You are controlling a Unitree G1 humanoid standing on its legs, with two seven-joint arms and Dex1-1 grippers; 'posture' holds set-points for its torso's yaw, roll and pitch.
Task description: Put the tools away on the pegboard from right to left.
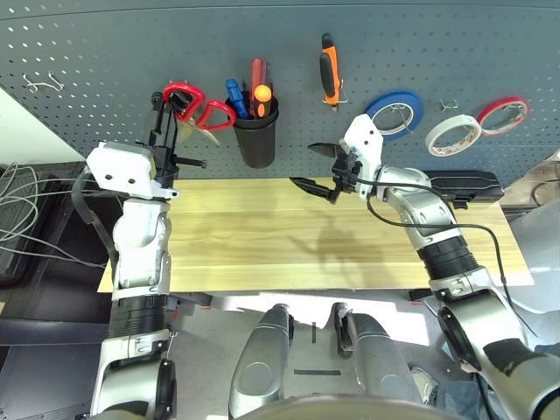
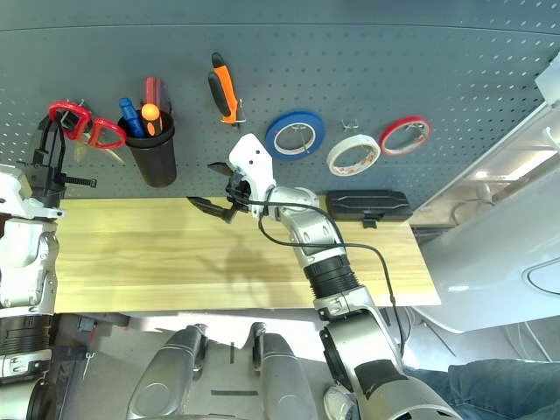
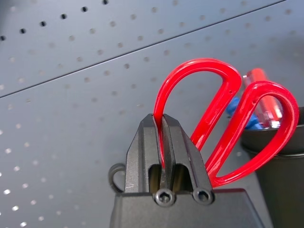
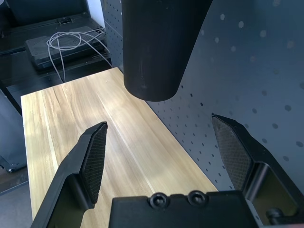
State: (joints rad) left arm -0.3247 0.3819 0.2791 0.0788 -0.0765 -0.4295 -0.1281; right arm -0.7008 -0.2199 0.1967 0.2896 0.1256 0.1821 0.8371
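My left gripper is shut on one loop of the red-handled scissors, holding them against the pegboard just left of the black cup. The left wrist view shows the fingers pinching the red handle. The orange-and-black pliers hang on the board right of the cup. Further right, the white tape roll hangs too. An orange-topped screwdriver stands in the cup. My right gripper is open and holds nothing, well above the table right of the cup.
A blue tape roll and a red one hang beside the white roll. A black case lies at the wooden table's back right. A bare metal hook sits far left on the board. Cables lie off the table's left.
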